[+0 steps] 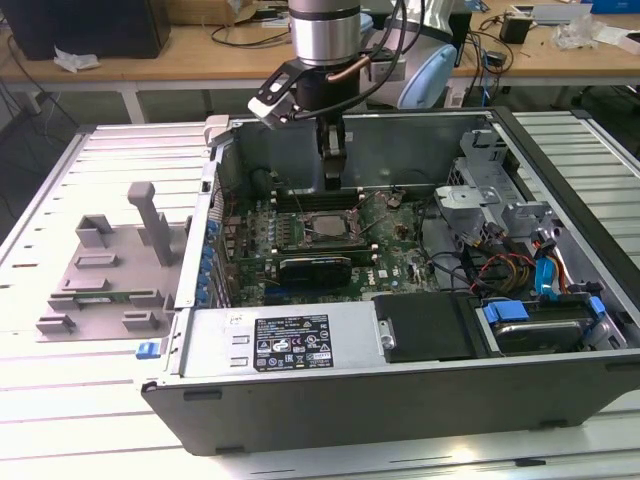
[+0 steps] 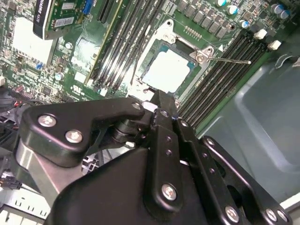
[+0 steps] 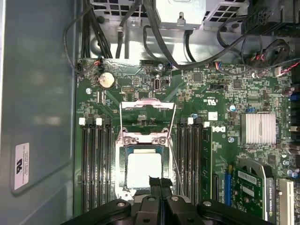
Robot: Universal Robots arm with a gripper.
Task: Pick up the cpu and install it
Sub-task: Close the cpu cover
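Cpu (image 3: 143, 169) lies flat in its socket on the board (image 3: 211, 93), silver top up, inside the open case (image 1: 400, 370). The hinged plate (image 3: 147, 107) stands swung back off the chip and the thin lever (image 2: 229, 60) hangs free of its catch. So the chip looks seated but not clamped down, and that part of the install seems undone.

The gripper (image 3: 160, 182) hangs just over one edge of the cpu in both wrist views. Its jaws are pressed together tip to tip with nothing between them. Whether the tips touch the metal top I cannot tell. Clenched like this, the fingers make one narrow point. I judge that suits nudging or pressing in the tight space between the memory slots (image 3: 93, 159) on either side of the socket, rather than grasping.

In the exterior view the arm comes straight down into the case, probably because the walls and the card (image 1: 315, 268) beside the socket leave room only from above.

A grey fixture (image 1: 110, 270) stands on the table (image 1: 80, 400) at the exterior view's left, outside the case and well apart from the gripper
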